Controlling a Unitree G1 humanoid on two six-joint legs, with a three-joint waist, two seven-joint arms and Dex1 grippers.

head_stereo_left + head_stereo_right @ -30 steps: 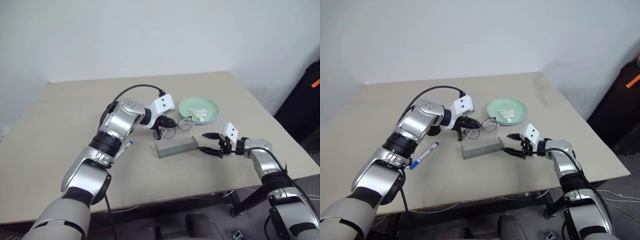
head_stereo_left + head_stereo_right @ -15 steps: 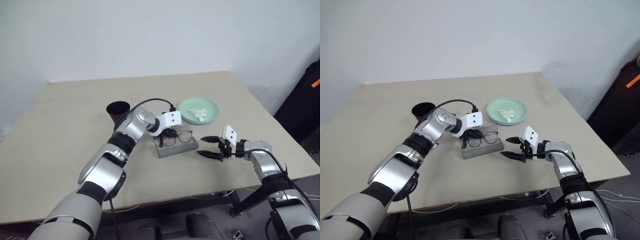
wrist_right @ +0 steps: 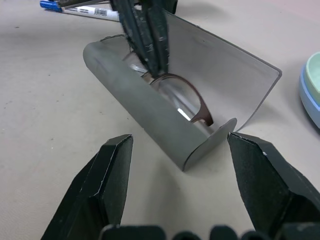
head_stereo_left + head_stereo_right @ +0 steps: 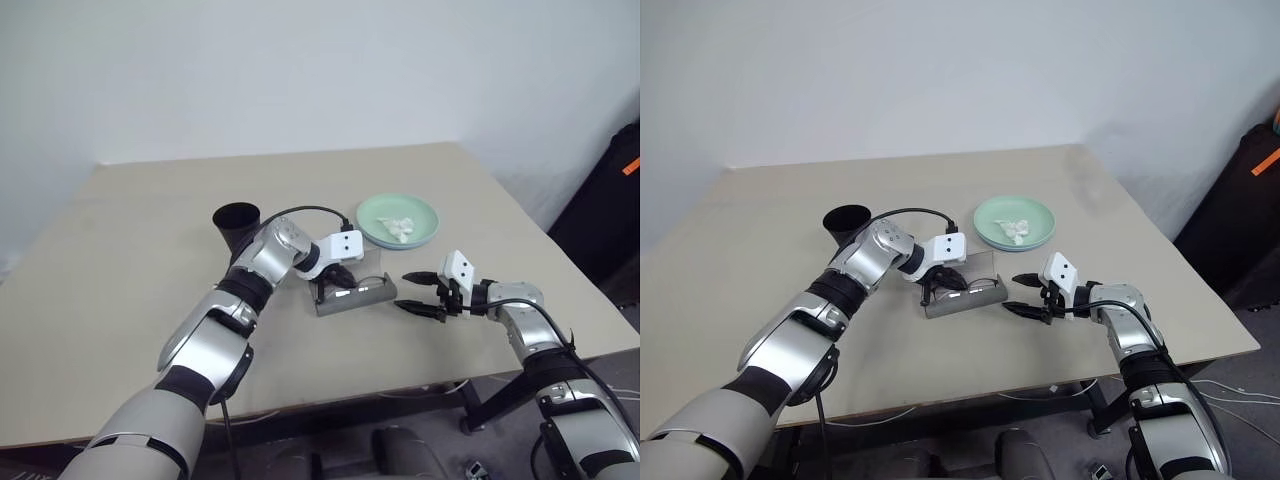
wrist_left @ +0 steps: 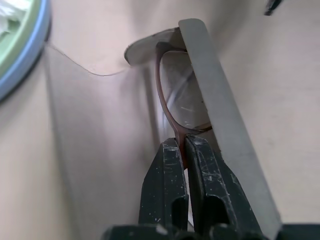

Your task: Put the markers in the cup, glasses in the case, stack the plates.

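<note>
While the left claw (image 5: pixel 181 150) pinches the glasses (image 3: pixel 177 100), a pair with a brown frame and clear lenses, at the bridge with its two black fingers closed tight on the metal, the glasses sit inside the open grey oblong glasses case (image 4: pixel 962 297). The case lies on the beige worktop (image 4: pixel 130 250) with its curved lid standing up behind the tray; the lenses rest between the front wall and that lid.

The right claw (image 4: pixel 421 294) hovers just beside the case's right end, apart from it, its two fingers spread wide and holding nothing. In the right wrist view the case's near end lies between the spread fingertips (image 3: pixel 116 165) without contact.

The black tapered plastic cup (image 4: pixel 236 221) stands upright on the worktop behind the left forearm, well apart from the case. The mint green round plastic plate (image 4: pixel 398 219) sits stacked on the light blue round plate (image 3: pixel 307 95), behind and to the right of the case; a crumpled white tissue (image 4: pixel 1016 229) lies on the green one.

One marker, white-bodied with a blue cap (image 3: pixel 75 8), lies on the worktop just beyond the case in the right wrist view. I cannot tell where the other is.
</note>
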